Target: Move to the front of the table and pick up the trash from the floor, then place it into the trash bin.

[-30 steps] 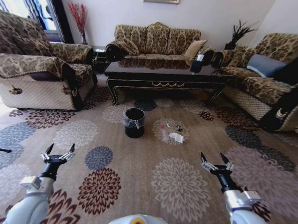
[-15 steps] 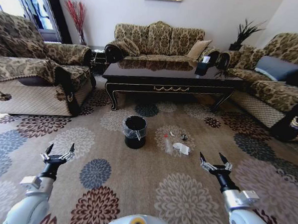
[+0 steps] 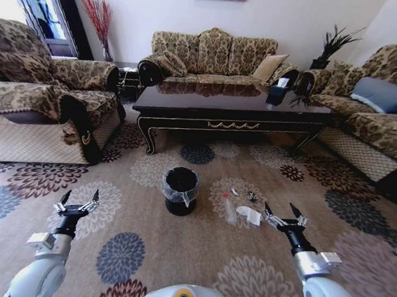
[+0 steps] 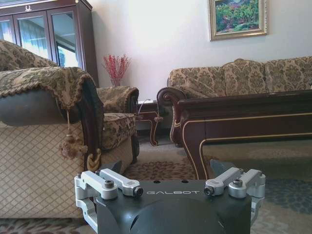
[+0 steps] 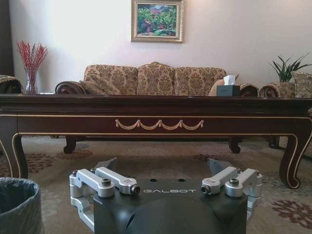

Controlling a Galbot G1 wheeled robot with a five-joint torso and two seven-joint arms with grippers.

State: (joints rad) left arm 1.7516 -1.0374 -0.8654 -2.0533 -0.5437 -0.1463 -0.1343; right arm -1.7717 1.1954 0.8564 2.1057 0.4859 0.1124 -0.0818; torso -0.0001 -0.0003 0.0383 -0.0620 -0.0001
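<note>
Wide-open, empty right gripper (image 3: 279, 211) near the trash (image 3: 249, 214): light, crushable paper, probably best pinched mid-crumple.

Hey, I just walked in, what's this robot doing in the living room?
The robot faces the table with both arms held out low over the floor. Neither is handling anything: the left gripper and the right gripper are both open and empty. The trash, white scraps and a small red bit, lies on the carpet just ahead of the right gripper, beside the trash bin, which stands in front of the table. Nothing has been picked up yet.
</note>
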